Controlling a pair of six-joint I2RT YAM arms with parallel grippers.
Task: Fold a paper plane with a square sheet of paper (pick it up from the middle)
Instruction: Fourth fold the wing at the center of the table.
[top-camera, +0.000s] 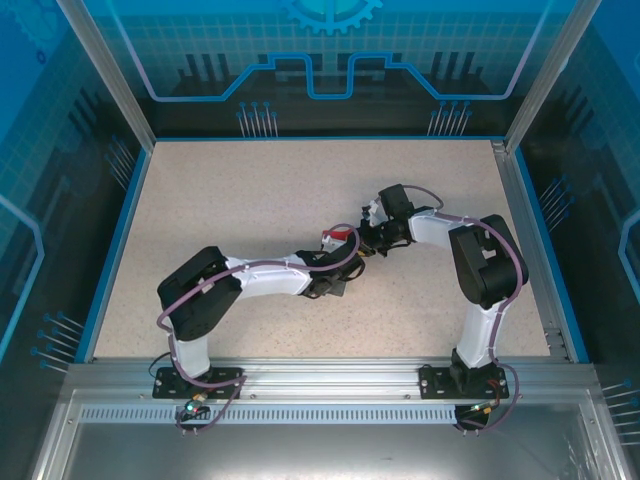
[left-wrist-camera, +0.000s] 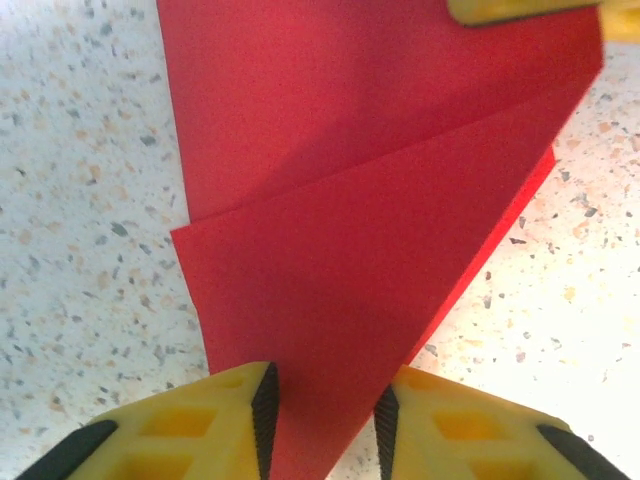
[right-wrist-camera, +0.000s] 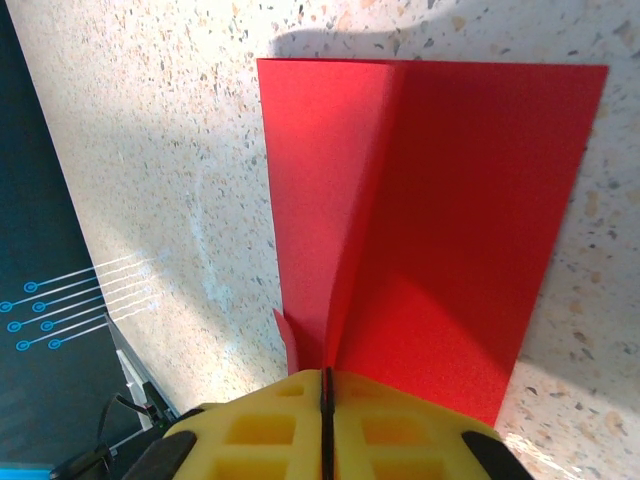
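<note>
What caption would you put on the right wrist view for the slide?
Right tool pinched shut on the near edge of the partly folded red paper, over the speckled table.

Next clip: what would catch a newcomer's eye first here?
The bright red paper, creased into overlapping flaps, stands out at the middle of the speckled table. The right end effector is shut on one edge of it, while the left end effector has its yellow fingers either side of the narrow end.

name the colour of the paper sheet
Plain bright red sheet of paper, clearest in the right wrist view.
</note>
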